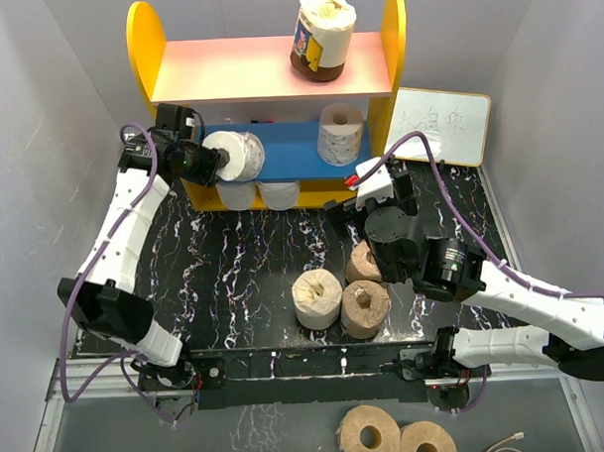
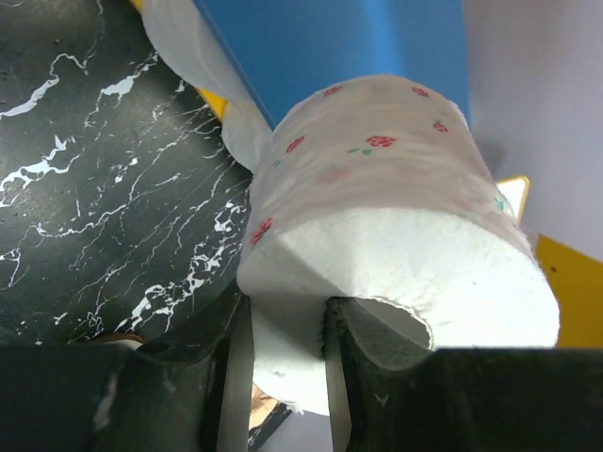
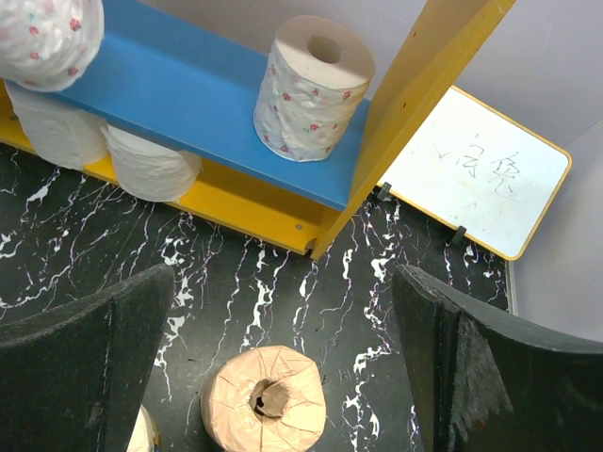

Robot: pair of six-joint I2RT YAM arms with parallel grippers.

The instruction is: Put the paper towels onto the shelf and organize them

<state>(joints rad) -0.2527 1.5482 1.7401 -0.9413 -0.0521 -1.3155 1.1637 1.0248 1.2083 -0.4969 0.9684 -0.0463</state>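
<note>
The paper towels are only partly shelved. One wrapped roll [image 1: 323, 37] with a brown band stands on the pink upper board [image 1: 227, 70] of the shelf [image 1: 145, 43]. One white roll [image 1: 340, 133] stands upright on the blue lower board [image 1: 289, 147], and two more white rolls [image 1: 236, 196] sit under that board.

My left fingers [image 2: 377, 367] are pinching the wall of a flowered white roll [image 2: 396, 188], one finger inside the core and one outside. It hangs tipped on its side at the left end of the blue lower board; I can't tell whether it touches the board. I judge the step in hand is setting this roll down there.

Next I'd need to turn it core-up and lower it onto the blue beside the left yellow panel, well apart from the standing roll. Then I'd let go and draw back without dragging it.

My right fingers [image 3: 85, 377] are spread wide with nothing between them, hovering over the three tan rolls [image 1: 317, 298] on the bench [image 1: 234, 278]. The tan roll right below [image 3: 264, 400] looks like my likely next pick.
</note>
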